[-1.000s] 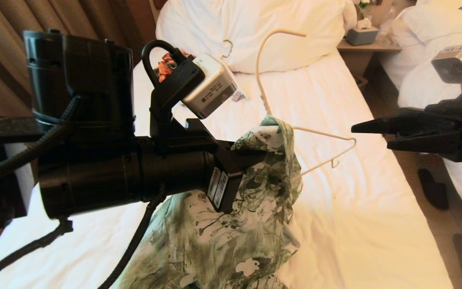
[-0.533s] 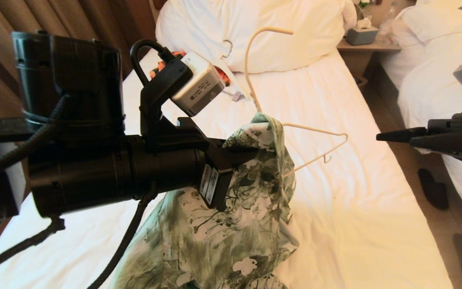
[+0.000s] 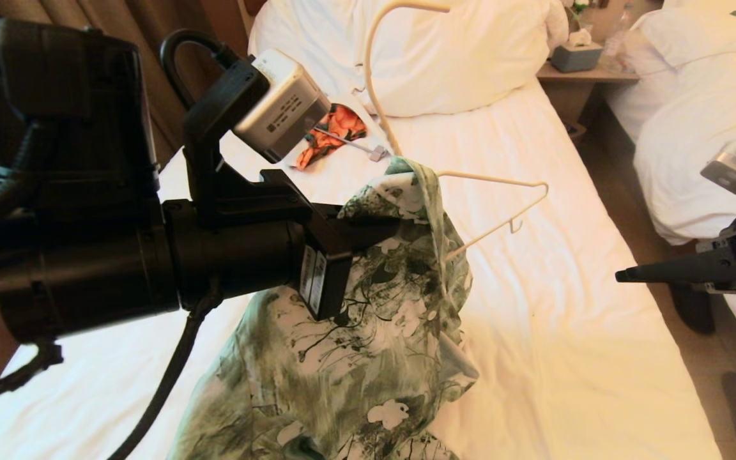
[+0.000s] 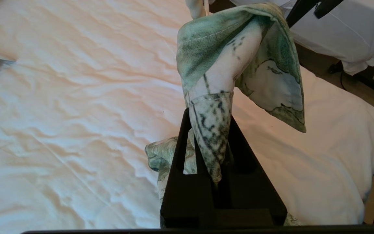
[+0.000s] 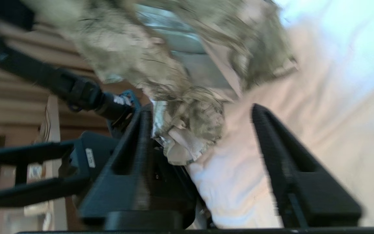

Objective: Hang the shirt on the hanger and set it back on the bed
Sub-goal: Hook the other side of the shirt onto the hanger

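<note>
Jaws of the left gripper (image 4: 211,156) are clamped on a fold of the shirt (image 3: 368,332), with green leaf-print fabric pinched between them and bunched above their tips in the left wrist view. Jaws of the right gripper (image 5: 200,143) stand wide apart and hold nothing.

Left gripper (image 3: 368,227) is raised above the middle of the bed (image 3: 566,332), holding the shirt up. One shoulder of the shirt is draped over the hanger (image 3: 492,182); the rest hangs down, and its lower folds lie on the white sheet near the foot of the bed. The hanger is lifted clear of the sheet. Its slim hook rises toward the pillows (image 3: 444,57), and its far corner sticks out bare toward the robot's right.

Right gripper (image 3: 662,275) is at the robot's right, beyond the bed's edge and over the floor, well apart from the hanger and the shirt.

An orange floral garment (image 3: 329,134) with a clip hanger lies on the sheet just before the pillows. A neighbouring bed (image 3: 694,140) stands to the right. A tissue box (image 3: 575,54) sits on the nightstand between the two beds.
</note>
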Robot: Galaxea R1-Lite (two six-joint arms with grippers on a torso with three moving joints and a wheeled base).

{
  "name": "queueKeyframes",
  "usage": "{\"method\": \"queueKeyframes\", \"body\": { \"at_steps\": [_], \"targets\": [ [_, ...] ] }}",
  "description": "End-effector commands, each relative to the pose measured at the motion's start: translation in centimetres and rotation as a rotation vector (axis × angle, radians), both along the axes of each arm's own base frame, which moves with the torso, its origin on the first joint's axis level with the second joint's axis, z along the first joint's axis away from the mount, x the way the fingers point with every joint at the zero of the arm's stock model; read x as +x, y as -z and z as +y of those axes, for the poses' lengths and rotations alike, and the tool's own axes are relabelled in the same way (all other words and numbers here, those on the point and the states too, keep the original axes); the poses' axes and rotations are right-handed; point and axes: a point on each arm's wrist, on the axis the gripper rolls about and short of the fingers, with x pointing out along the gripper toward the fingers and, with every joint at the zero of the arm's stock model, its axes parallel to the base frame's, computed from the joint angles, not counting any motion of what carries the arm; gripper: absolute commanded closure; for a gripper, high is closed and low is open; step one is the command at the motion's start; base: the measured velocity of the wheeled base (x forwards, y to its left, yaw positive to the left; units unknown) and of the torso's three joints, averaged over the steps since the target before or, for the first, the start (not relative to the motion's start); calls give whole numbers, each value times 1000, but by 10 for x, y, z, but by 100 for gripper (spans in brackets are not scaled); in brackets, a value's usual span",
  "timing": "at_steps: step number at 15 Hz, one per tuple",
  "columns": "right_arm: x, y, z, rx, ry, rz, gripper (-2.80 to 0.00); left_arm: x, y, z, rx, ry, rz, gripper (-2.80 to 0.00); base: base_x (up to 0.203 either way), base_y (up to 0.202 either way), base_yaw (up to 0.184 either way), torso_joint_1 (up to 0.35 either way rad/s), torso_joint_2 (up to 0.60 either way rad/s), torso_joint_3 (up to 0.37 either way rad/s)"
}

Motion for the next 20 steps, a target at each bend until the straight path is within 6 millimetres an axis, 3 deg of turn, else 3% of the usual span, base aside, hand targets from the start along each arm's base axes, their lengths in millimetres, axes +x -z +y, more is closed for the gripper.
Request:
{"method": "queueKeyframes", "body": {
  "at_steps": [1, 5, 10, 12, 13, 16, 20],
  "targets": [
    [1, 1, 1, 0, 22, 45, 0, -2, -3, 3, -7, -4, -9, 0, 0, 0, 0, 0, 0, 0],
    [13, 12, 33, -115, 51, 175, 0, -2, -9, 6, -22, -18, -26, 0, 0, 0, 0, 0, 0, 0],
    [47, 35, 103, -144, 51, 222, 0, -8, -16, 12, -39, -28, -45, 0, 0, 0, 0, 0, 0, 0],
    [50, 46, 131, -215, 63, 210, 0, -8, -17, 14, -44, -31, -49, 0, 0, 0, 0, 0, 0, 0],
    [50, 51, 139, -248, 76, 207, -280, -8, -17, 14, -45, -33, -50, 0, 0, 0, 0, 0, 0, 0],
    [56, 54, 156, -215, 91, 190, -280, -9, -19, 17, -52, -36, -56, 0, 0, 0, 0, 0, 0, 0],
    [64, 57, 162, -193, 100, 141, -280, -10, -20, 18, -54, -38, -58, 0, 0, 0, 0, 0, 0, 0]
  ]
}}
